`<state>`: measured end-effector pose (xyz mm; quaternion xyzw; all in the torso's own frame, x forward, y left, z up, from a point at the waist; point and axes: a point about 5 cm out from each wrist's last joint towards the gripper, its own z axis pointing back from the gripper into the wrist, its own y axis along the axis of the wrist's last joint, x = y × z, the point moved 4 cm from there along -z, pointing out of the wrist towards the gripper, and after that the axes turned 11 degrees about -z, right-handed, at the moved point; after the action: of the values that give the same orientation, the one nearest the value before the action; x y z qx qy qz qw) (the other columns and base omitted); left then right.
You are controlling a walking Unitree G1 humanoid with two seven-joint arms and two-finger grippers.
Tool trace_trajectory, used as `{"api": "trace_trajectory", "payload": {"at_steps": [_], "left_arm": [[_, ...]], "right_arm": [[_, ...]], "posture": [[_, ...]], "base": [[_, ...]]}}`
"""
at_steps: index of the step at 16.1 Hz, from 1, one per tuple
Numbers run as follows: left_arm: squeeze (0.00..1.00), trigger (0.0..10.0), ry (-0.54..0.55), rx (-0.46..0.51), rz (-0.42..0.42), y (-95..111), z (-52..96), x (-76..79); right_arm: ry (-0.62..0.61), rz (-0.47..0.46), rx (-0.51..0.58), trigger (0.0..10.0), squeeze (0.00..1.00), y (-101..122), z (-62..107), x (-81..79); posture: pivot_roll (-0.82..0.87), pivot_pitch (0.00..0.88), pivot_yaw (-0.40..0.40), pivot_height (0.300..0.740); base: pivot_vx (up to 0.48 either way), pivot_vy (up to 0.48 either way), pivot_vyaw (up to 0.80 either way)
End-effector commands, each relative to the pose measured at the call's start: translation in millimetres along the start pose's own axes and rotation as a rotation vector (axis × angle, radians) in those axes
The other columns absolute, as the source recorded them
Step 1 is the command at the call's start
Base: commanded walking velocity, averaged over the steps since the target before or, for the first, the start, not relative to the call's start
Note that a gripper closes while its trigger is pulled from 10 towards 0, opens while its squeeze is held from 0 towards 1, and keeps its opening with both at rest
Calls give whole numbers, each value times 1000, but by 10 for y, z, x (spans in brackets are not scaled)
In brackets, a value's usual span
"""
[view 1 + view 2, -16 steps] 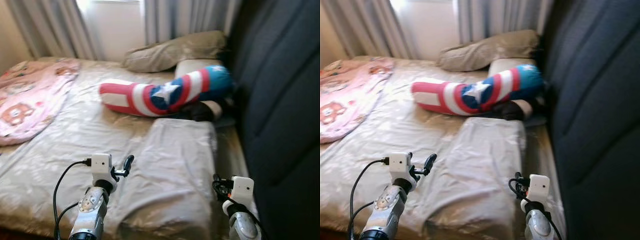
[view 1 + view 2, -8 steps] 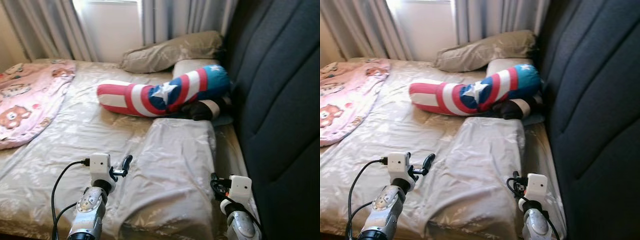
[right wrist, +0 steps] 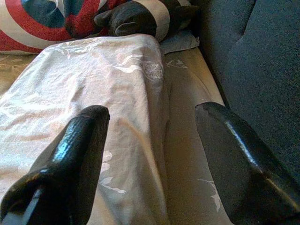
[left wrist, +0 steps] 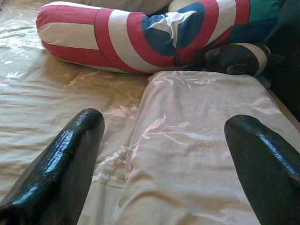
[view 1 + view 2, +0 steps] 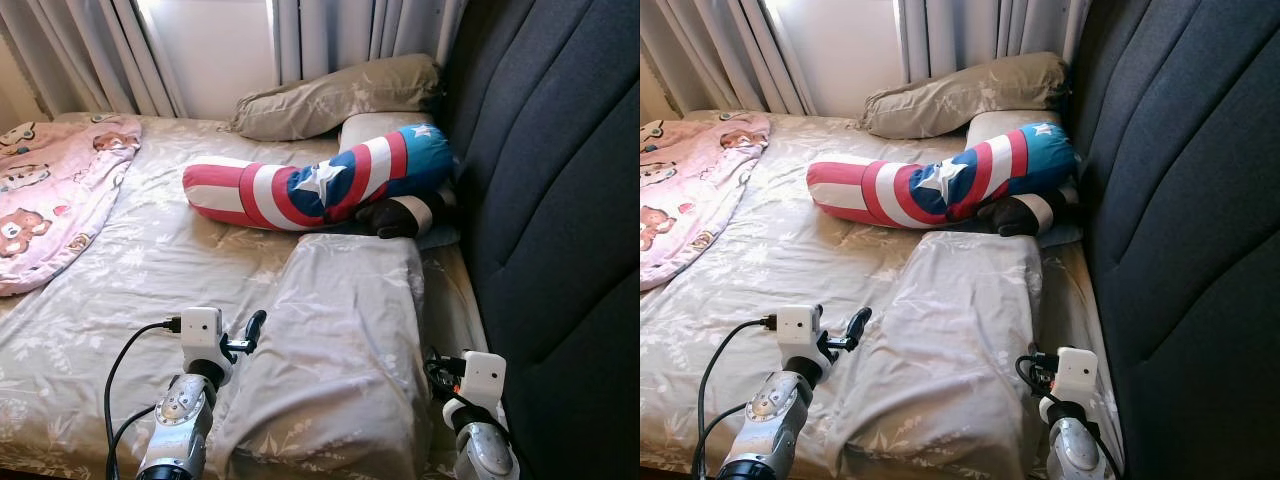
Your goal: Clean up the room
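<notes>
Pillow (image 5: 350, 340) under a beige floral cover lies straight ahead of both sets of fingers, long axis running away from them toward the striped bolster (image 5: 320, 185). Left gripper (image 4: 164, 154) and right gripper (image 3: 150, 154) both spread wide, empty, one near each long edge; neither clearly nearer. Bed (image 5: 130, 270) beneath; dark headboard (image 5: 560, 200) beside right fingers.

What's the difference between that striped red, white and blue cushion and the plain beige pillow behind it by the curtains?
The striped cushion is a long, bent roll in red, white and blue with a white star; the beige pillow is plump, rounded and one dull colour. The striped cushion lies out across the middle of the bed, while the beige pillow sits at the far edge under the curtains. Both rest on the bed near the dark headboard.
</notes>
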<state>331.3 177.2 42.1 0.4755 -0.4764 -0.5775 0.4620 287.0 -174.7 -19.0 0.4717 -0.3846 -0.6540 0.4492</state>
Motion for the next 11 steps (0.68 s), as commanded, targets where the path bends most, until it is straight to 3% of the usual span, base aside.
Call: {"api": "trace_trajectory", "payload": {"at_steps": [1,11], "left_arm": [[0,10000,3,18,-13,48,-3,-20],[0,10000,7,25,-10,55,1,-28]], "right_arm": [[-5,-1,8,10000,0,20,-1,11],[-17,18,-27,10000,0,-27,-1,34]], "posture": [[-44,0,-26,740],[-46,0,-26,735]], "base": [[0,0,0],[0,0,0]]}}
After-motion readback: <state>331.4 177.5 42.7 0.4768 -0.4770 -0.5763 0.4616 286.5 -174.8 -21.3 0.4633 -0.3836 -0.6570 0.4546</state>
